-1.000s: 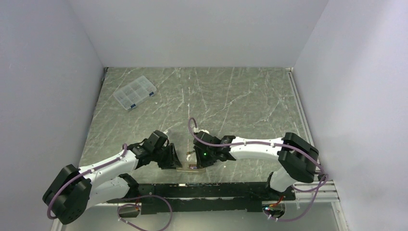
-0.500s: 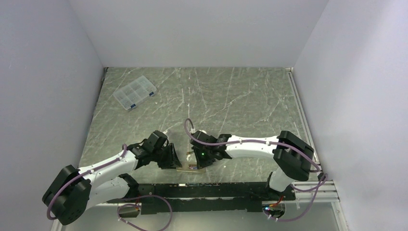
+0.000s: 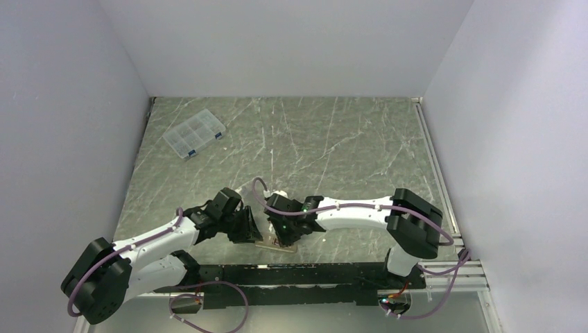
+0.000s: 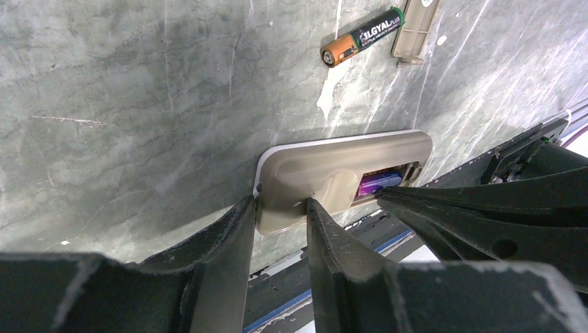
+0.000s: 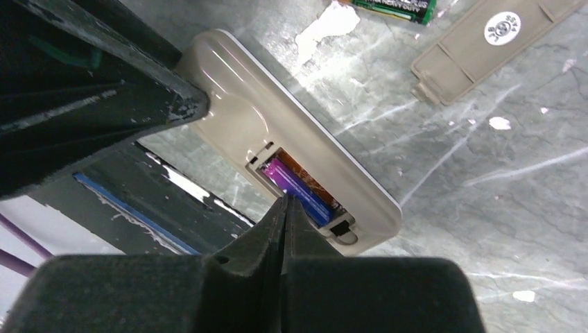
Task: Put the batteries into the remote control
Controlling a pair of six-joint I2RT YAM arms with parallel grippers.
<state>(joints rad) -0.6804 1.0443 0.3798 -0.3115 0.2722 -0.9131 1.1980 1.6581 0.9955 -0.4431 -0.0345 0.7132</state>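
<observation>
Pressing the first battery (image 5: 299, 189) home, my right end effector (image 5: 286, 202) clenched; left end effector (image 4: 281, 208) grasps the remote control (image 4: 333, 170); second battery (image 4: 362, 36) next, twelve o'clock.

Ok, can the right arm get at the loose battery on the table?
Probably yes: the battery lies bare beside the cover, just beyond the remote, nothing over it. The right gripper is shut, so it must open first.

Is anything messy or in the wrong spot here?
Yes. One loose battery lies on the table beside the beige cover, outside the remote, whose bay is open with a purple battery inside. The table also has white chipped patches.
</observation>
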